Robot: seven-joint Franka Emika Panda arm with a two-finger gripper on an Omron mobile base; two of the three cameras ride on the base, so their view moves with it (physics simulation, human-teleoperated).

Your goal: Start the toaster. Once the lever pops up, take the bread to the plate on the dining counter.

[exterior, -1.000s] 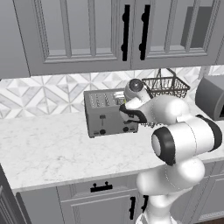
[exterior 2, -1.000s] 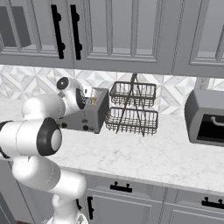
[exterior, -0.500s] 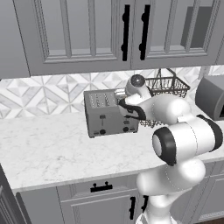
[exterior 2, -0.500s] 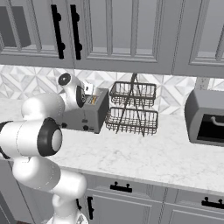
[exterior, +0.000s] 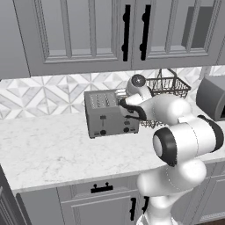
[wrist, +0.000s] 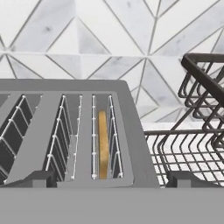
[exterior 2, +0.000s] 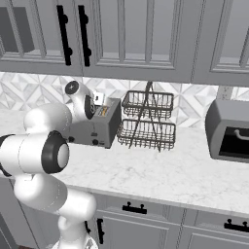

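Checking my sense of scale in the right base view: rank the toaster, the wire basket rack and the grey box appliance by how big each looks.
1. Wire basket rack
2. Grey box appliance, cut off by the frame edge, so its rank against the rack is unsure
3. Toaster, partly hidden by the arm

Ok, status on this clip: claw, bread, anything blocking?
Claw open, empty, over boxy brushed-grey toaster. Tan bread slice down in rightmost slot. Dark wire basket rack close beside; slot unobstructed.

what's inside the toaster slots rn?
Hand view: the bread stands on edge in the toaster's slot nearest the wire basket. Other slots look empty; their bottoms are hidden.
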